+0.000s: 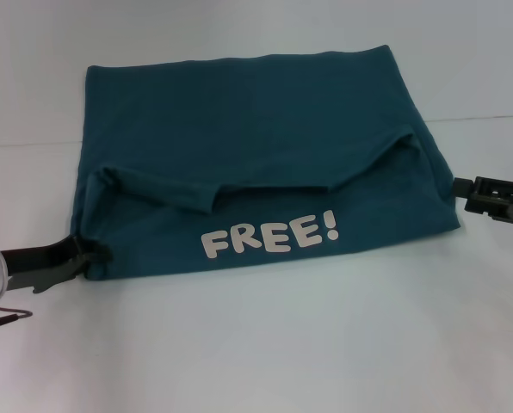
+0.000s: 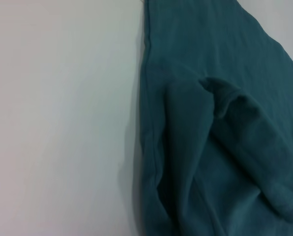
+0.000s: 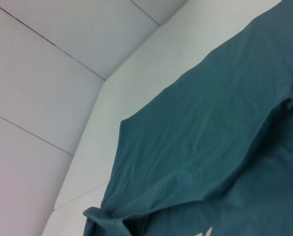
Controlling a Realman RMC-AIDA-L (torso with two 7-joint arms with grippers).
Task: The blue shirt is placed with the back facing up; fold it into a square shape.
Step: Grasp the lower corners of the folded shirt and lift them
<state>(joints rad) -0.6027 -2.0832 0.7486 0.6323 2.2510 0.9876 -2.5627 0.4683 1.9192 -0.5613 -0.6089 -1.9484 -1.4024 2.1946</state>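
Note:
The blue shirt [image 1: 239,129] lies on the white table, folded into a wide rectangle. Its far part is turned down over part of the rest, and the cream "FREE!" lettering [image 1: 269,237] faces up near the front edge. A sleeve fold runs across the middle. My left gripper [image 1: 97,255] is at the shirt's near left corner, touching the cloth. My right gripper [image 1: 461,191] sits at the shirt's right edge, level with the fold. The left wrist view shows the shirt's [image 2: 225,147] side edge and a rumpled fold. In the right wrist view the shirt [image 3: 210,137] is seen from the side.
The white table [image 1: 256,344] extends in front of and to both sides of the shirt. A white panelled wall [image 3: 48,73] stands behind the table's far edge. A thin cable [image 1: 7,317] hangs by the left arm.

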